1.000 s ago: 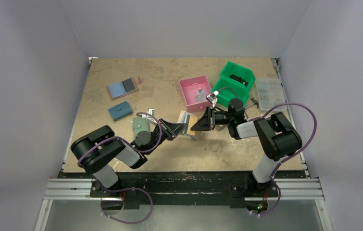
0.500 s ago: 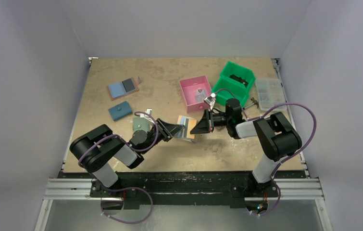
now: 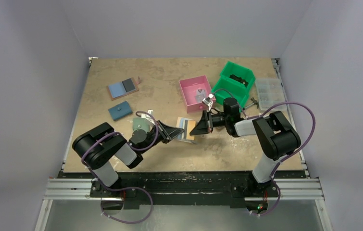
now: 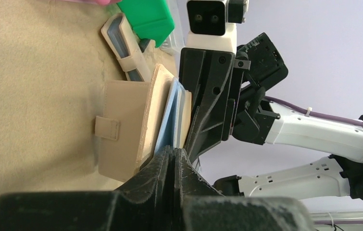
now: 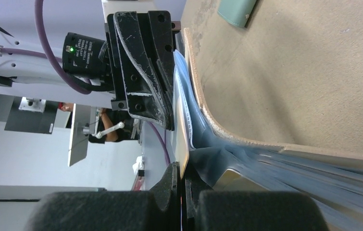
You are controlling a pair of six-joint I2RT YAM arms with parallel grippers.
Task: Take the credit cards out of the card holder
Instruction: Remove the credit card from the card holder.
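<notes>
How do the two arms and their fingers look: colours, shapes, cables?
The left arm and right arm have black joint housings joined by white tubes, and a purple cable loops along each. The left gripper and right gripper are black wedge-shaped bodies ending in black fingers with a rough, foam-like surface. A white camera block with two lenses sits on the right wrist.

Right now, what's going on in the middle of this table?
Both arms meet mid-table at the card holder, which is held partly open. The left gripper is shut on the holder's blue inner sleeves, apparently steadying it. The right gripper is shut on a thin pale edge at the holder's open side, which looks like a card. That card is not yet pulled free.
</notes>
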